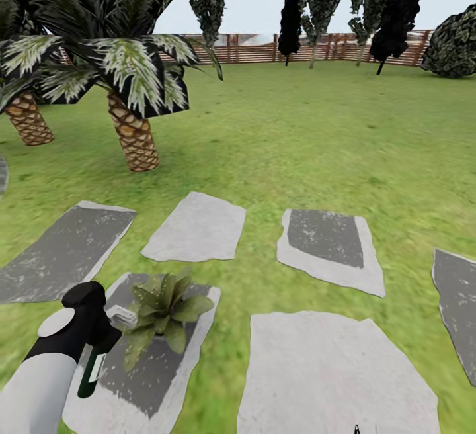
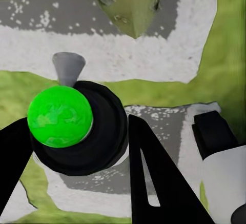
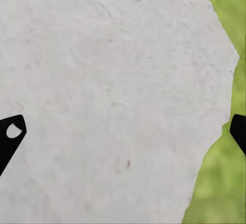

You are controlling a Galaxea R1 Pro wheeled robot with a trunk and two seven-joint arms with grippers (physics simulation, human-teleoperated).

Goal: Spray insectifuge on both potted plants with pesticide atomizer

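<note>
Near left, on a stepping stone (image 1: pixel 158 381): my left gripper (image 2: pixel 77 147) clamps the pesticide atomizer (image 1: pixel 96 361), nozzle facing the potted plant (image 1: pixel 165 308).
Handling: light, rigid, probably slick; I judge the bottle body the best hold.
Right gripper (image 3: pixel 123 137): spread wide, empty.

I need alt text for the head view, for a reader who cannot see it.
The left tool holds the atomizer beside a small potted plant that stands on a grey stepping stone. More stones lie in the lawn around it. Two palms stand at the left, a wooden fence at the back.
</note>
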